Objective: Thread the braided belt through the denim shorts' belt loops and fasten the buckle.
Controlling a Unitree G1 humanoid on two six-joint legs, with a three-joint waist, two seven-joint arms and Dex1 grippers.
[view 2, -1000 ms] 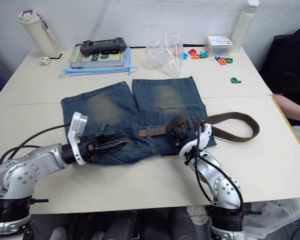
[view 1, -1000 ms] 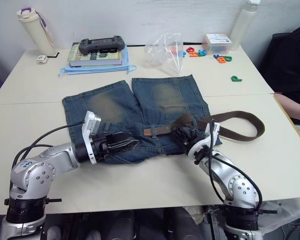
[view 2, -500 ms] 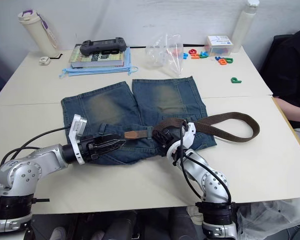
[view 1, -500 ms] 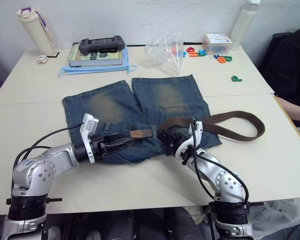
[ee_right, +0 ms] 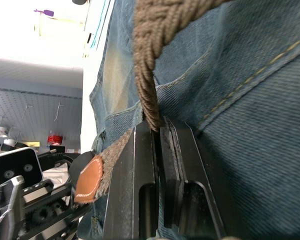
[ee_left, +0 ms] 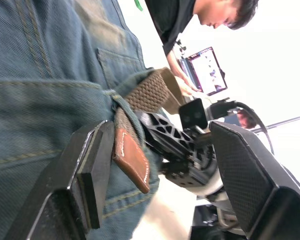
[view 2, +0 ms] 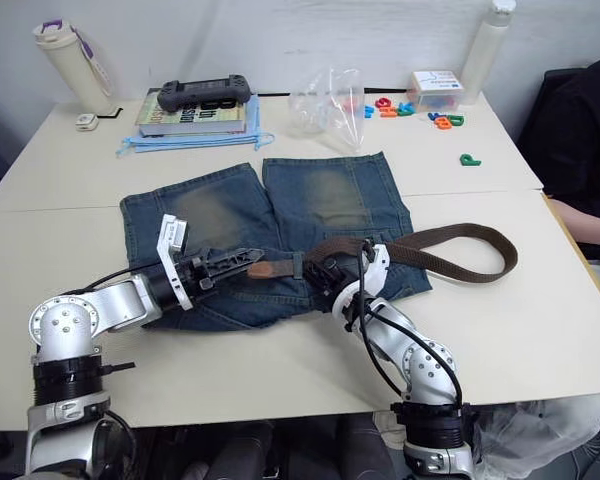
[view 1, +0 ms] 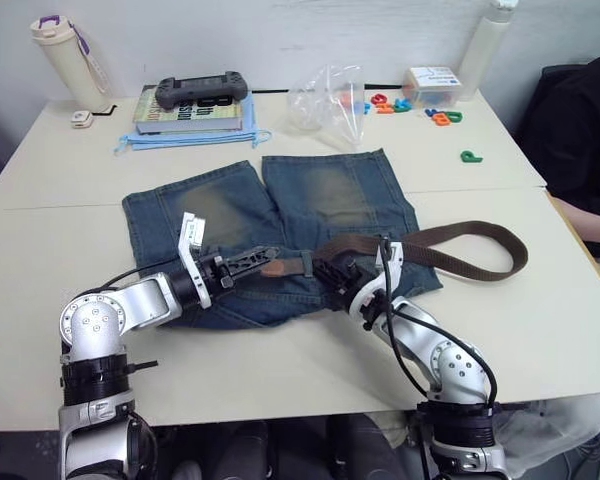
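On our left, the left gripper [view 1: 263, 262] reaches over the waistband of the denim shorts [view 1: 270, 220], which lie flat on the table [view 1: 70, 220] with the legs pointing away from us. Its fingers [ee_left: 90, 165] stand wide apart, and the tan leather tip [ee_left: 132, 160] of the braided belt [view 2: 450, 240] sits between them, right beside one pad but not clamped.

Moving toward the middle, the strap passes under at least one of the belt loops [view 1: 304, 264]; the tip pokes out on the left side of it. We cannot tell from here how many loops it has cleared.

Next comes the right gripper [view 1: 332, 277], shut tight on the woven strap at the waistband, pinching it between its fingers [ee_right: 140, 170].

Farther right, the rest of the belt sweeps off the shorts in a long open curve across the table. The buckle is not clear to us; it may be hidden near the right gripper.

We judge the threading to be at an early stage: one loop passed, most of the waistband still to go, and fastening not yet begun.
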